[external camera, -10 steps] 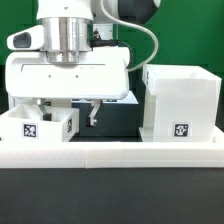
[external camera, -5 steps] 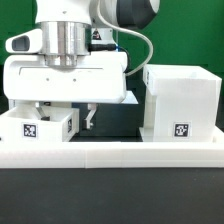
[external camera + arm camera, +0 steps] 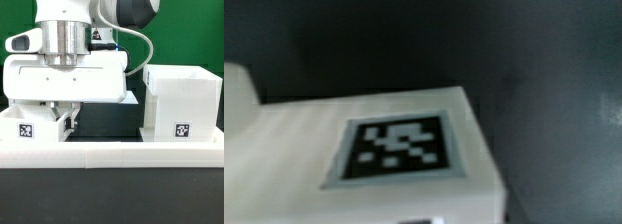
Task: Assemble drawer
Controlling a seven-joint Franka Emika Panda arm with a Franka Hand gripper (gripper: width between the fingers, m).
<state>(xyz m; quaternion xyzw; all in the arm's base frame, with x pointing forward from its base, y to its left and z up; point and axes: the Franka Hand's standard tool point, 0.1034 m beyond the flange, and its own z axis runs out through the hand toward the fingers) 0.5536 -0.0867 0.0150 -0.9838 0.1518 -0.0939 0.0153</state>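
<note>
A white Franka arm is shown from the exterior view, its broad white gripper [image 3: 68, 117] lowered over a black table [image 3: 110, 122] in front of a green backdrop [image 3: 195, 30].

1 small open-topped white tray [image 3: 48, 128] is seen on the exterior view's left, standing upright on the table. A black-and-white square tag [image 3: 27, 128] is carried on its front face. The gripper's fingers are set down at the tray's wall on the side nearer the middle of the picture. They look drawn close together there, but the gripper body and the tray wall hide most of them. Whether they are clamped on that wall cannot be told.

The large cube-shaped white shell [image 3: 180, 90] is placed on the exterior view's right, well apart from the tray, with bare dark table between the 2 parts. It stands upright and a small square tag [image 3: 181, 129] is fixed low on its front. A long low white rail [image 3: 120, 152] is laid across the foreground, in front of both parts.

In the wrist view, which is blurred, a white surface [image 3: 287, 150] is seen very close against the dark table. On it 1 black-and-white tag [image 3: 397, 148] is shown, slightly tilted in the picture.
</note>
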